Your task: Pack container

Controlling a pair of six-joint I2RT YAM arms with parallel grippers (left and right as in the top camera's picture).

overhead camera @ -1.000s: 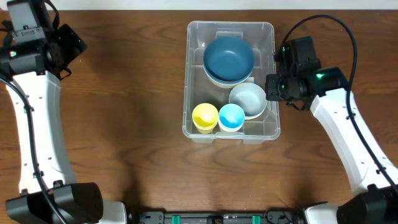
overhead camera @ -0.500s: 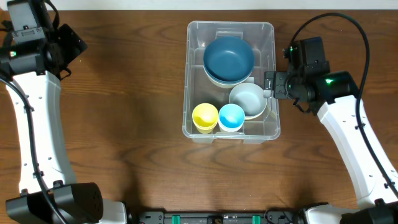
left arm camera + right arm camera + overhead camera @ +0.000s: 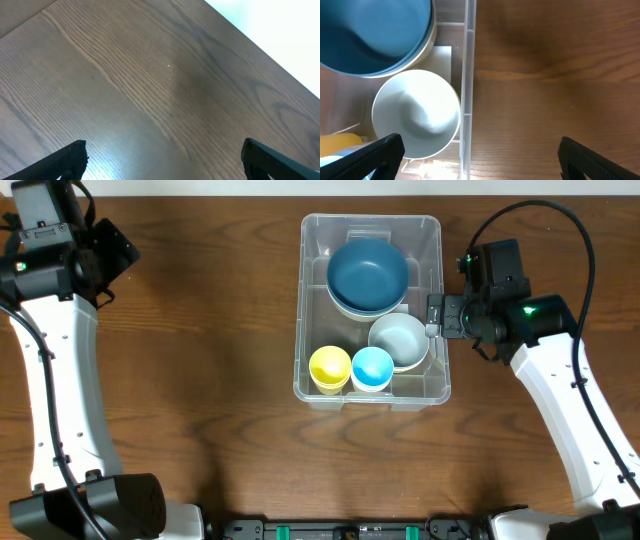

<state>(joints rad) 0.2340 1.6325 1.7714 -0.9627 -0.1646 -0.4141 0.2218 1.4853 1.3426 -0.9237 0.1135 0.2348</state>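
The clear container (image 3: 300,310) stands at the table's centre back. Inside it lie a dark blue bowl (image 3: 368,273), a white bowl (image 3: 398,340), a yellow cup (image 3: 330,368) and a light blue cup (image 3: 372,367). My right gripper (image 3: 437,315) hovers over the container's right wall, open and empty. In the right wrist view its jaws (image 3: 480,155) straddle that wall (image 3: 468,75), with the white bowl (image 3: 416,114) below the left finger and the blue bowl (image 3: 375,35) beyond. My left gripper (image 3: 112,252) is far off at the back left, open over bare wood (image 3: 162,157).
A white label (image 3: 442,65) shows on the container's floor beside the bowls. Bare brown tabletop (image 3: 200,380) lies left and right of the container. The table's back edge (image 3: 260,45) runs close behind the left gripper.
My right gripper has opened and drawn back to the right, away from the white bowl, which stays in the container. The left arm has not moved.
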